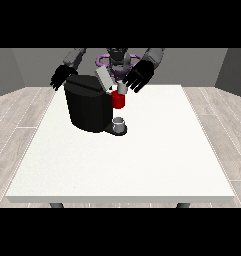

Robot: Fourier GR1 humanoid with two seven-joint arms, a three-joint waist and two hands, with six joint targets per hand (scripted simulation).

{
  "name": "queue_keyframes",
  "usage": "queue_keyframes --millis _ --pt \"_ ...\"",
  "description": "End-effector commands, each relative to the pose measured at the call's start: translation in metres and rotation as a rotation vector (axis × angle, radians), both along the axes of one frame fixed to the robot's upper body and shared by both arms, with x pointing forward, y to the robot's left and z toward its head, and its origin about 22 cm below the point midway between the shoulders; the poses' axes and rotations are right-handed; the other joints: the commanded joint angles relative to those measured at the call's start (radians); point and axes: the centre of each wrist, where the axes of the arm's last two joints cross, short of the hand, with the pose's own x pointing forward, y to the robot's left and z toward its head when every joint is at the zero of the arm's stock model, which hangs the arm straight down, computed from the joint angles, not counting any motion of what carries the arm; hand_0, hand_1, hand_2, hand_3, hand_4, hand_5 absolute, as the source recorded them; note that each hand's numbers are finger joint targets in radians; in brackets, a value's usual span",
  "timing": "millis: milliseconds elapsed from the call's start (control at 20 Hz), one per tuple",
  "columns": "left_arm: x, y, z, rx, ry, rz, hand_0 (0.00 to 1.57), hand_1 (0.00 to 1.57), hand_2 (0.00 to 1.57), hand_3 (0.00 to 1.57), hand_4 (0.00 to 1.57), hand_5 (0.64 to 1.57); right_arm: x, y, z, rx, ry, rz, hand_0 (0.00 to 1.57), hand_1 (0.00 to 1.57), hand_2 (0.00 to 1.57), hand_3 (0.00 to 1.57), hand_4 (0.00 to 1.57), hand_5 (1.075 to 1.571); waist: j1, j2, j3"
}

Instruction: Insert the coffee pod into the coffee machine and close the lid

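Single front cam, across table, facing robot, raised, far

white table | on it: black coffee machine, far-left part

Grey arms (black hands).

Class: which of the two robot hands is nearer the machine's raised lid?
The robot hand at the view's right, beside the lid; the other hangs behind the coffee machine.
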Motion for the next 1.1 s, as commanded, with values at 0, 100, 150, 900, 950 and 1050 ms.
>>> queue_keyframes --millis 0,100,150,900,950,1050 --pt "0.000 0.013 0.021 -0.008 -0.014 0.035 1.31 1.31 1.33 1.23 0.49 1.571 0.001 0.001 0.011 -0.019 -0.022 0.022 0.00 0.00 0.00 0.00 0.54 1.571 -0.031 0.037 -0.0001" --pt "0.002 0.001 0.005 -0.002 0.025 -0.001 1.28 1.28 1.31 1.22 0.50 1.571 -0.003 -0.002 0.000 0.015 -0.019 -0.005 0.00 0.00 0.00 0.00 0.52 1.571 -0.008 0.013 0.0001" --pt "0.004 -0.024 -0.001 0.008 0.010 -0.006 1.30 1.30 1.33 1.23 0.50 1.571 0.007 -0.008 0.006 0.004 0.022 -0.021 0.00 0.00 0.00 0.00 0.50 1.571 0.008 0.009 0.0002" --pt "0.003 -0.005 0.010 0.022 0.020 -0.039 1.20 1.20 1.28 1.21 0.52 1.571 -0.004 -0.003 -0.002 0.018 -0.025 -0.037 0.00 0.00 0.00 0.00 0.46 1.571 0.013 0.021 -0.0001" --pt "0.006 -0.021 0.003 0.036 0.018 -0.022 1.19 1.19 1.27 1.20 0.51 1.571 0.006 -0.008 0.017 0.020 -0.022 -0.032 0.00 0.00 0.00 0.00 0.45 1.571 0.003 0.018 -0.0001" --pt "0.006 -0.028 -0.005 0.034 0.018 -0.029 1.16 1.16 1.24 1.18 0.49 1.571 0.000 -0.008 -0.005 0.022 -0.012 -0.038 0.00 0.00 0.00 0.00 0.43 1.571 0.025 0.026 0.0001"
